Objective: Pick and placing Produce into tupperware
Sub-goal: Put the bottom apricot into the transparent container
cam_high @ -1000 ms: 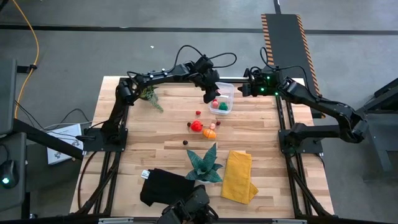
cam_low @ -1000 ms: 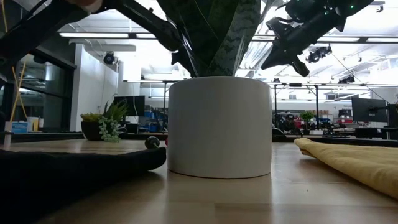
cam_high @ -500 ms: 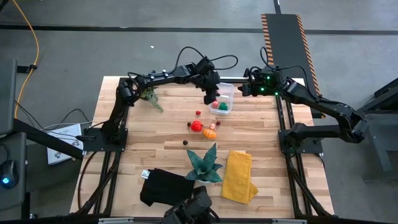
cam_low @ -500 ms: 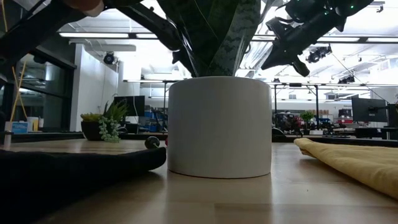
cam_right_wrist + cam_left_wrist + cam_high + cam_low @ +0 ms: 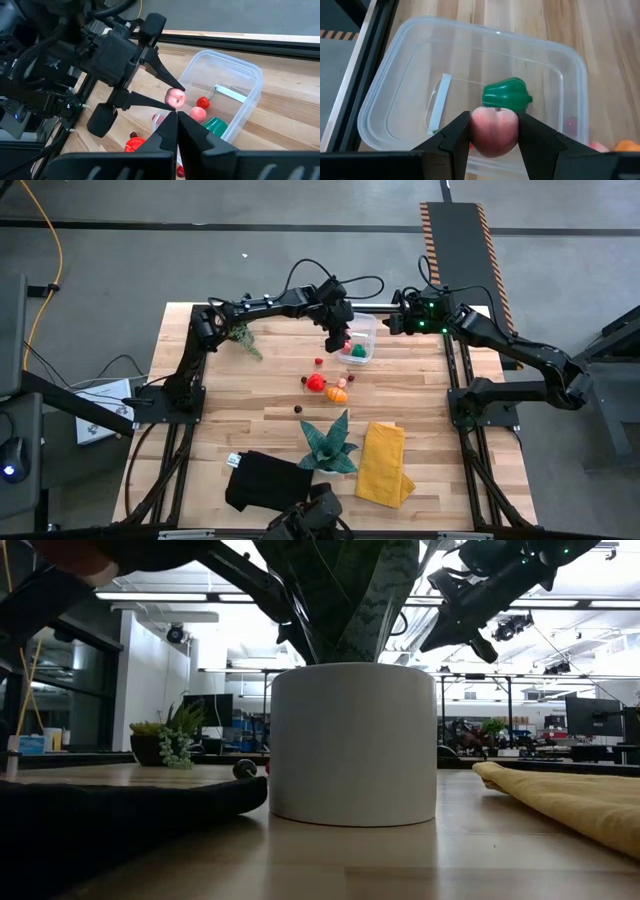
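Pink peach: pinched between the two fingers of the left gripper, held in the air over the left rim of the tupperware.
Tupperware: at the far side of the table, holding a green pepper, a small red piece and a pink piece.
Left gripper: partly closed, gripping only the peach.
Right gripper: fingers pressed together, holding nothing, waiting just beside the tub at the far right.
Loose produce: red, orange and dark pieces on the wood, near the tub.
Teal plant, yellow cloth, black cloth: at the near side.
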Tool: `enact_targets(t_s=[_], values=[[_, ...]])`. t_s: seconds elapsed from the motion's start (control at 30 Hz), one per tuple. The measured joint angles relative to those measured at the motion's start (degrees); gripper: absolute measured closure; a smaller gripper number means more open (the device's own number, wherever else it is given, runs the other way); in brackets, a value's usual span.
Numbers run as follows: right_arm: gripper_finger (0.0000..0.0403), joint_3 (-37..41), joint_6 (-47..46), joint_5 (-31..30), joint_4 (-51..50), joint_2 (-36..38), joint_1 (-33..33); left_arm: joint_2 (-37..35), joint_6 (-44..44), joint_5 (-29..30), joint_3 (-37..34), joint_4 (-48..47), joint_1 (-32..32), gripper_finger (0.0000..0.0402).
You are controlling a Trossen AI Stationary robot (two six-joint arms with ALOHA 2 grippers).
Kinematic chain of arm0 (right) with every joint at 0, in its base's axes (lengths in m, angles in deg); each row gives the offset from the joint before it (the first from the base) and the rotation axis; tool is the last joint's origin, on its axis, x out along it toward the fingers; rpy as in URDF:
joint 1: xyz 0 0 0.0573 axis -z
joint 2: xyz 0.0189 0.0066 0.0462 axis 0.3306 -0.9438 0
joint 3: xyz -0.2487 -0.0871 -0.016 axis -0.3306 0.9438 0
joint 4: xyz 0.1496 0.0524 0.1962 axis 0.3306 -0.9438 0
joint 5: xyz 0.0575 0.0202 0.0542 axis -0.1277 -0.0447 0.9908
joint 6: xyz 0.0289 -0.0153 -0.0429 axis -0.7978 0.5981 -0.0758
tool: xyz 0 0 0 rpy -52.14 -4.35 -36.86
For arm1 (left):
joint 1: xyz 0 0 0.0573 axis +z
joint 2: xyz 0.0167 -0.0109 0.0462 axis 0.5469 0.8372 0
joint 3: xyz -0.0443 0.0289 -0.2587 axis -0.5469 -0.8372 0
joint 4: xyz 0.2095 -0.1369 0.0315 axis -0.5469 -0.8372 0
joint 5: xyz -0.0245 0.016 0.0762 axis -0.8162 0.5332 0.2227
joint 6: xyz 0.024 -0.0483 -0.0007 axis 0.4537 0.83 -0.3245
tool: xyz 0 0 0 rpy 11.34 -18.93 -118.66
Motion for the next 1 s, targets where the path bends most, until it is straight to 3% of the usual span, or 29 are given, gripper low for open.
enact_targets(t_s=[0.73, 1.0], values=[[0.0402, 0.0, -0.02, 0.02, 0.0, 0.0, 0.0, 0.02, -0.63, -0.04, 0.0, 0.09, 0.01, 0.0262], [0.0402, 0.0, 0.0, -0.02, 0.0, 0.0, 0.0, 0.02, -0.63, -0.02, 0.0, 0.09, 0.01, 0.021]])
